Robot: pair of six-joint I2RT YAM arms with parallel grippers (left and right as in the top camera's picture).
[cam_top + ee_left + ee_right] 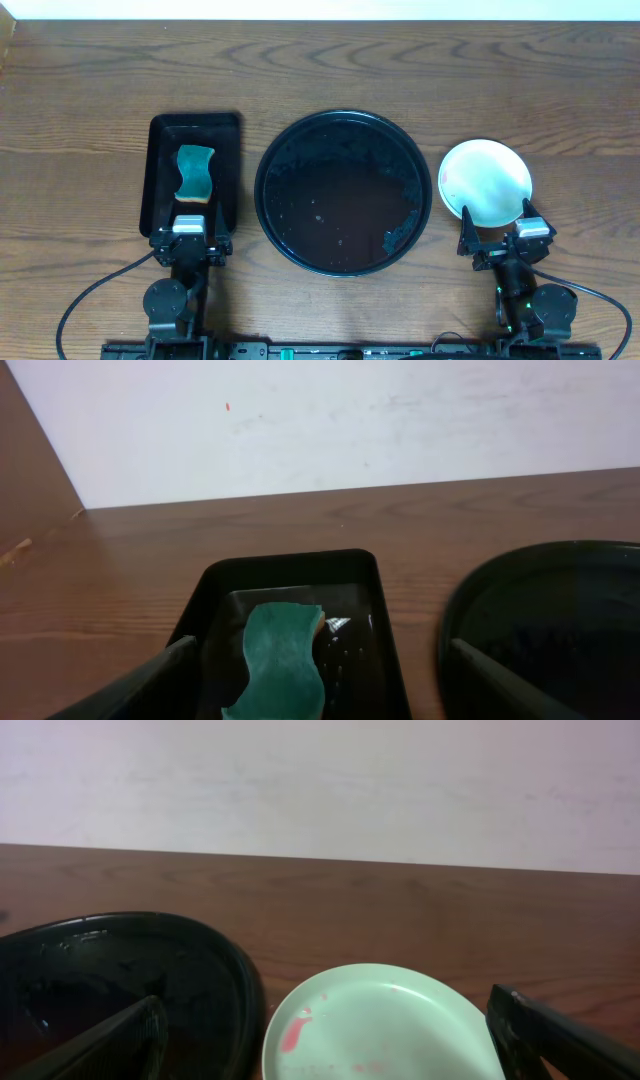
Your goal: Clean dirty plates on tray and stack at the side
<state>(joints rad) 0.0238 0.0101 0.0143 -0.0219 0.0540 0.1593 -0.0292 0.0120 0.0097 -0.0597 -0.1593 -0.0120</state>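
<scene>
Right of the empty round black tray [345, 192], a mint-green plate [486, 181] sits on the table, red-smeared. Both the left gripper [190, 243] and right gripper [507, 236] gape empty; I'd fetch the sponge [195, 173] squarely.

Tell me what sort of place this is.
Likely a lab dish-cleaning test bench: a brown wood-grain tabletop before a plain white wall, with a teal sponge and a pale mint-green plate.
</scene>
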